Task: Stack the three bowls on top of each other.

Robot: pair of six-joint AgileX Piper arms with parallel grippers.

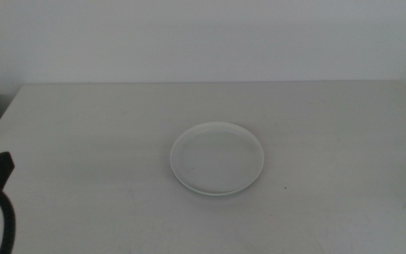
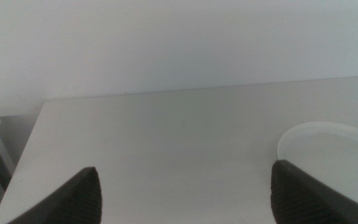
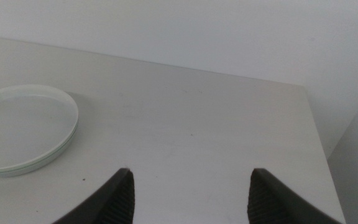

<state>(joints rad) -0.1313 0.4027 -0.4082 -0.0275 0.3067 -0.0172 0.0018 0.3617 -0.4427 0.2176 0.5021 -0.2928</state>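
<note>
Middle view: bowls (image 1: 217, 159) stacked mid-table (image 1: 83, 127), apparently all three.

The middle view is looking down over the desk (image 1: 83, 141); both wrist views are facing across the desk toward the back wall, with the bowls (image 1: 217, 159) at the frame edge.

The worktop (image 1: 104, 134) is a smooth, matt, pale grey-white surface with a few tiny dark specks. The stacked bowls (image 1: 217, 159) look smooth and faintly satin, like plastic or glazed ware. The hands' jaws are dark, with a matt, finely textured surface.
</note>
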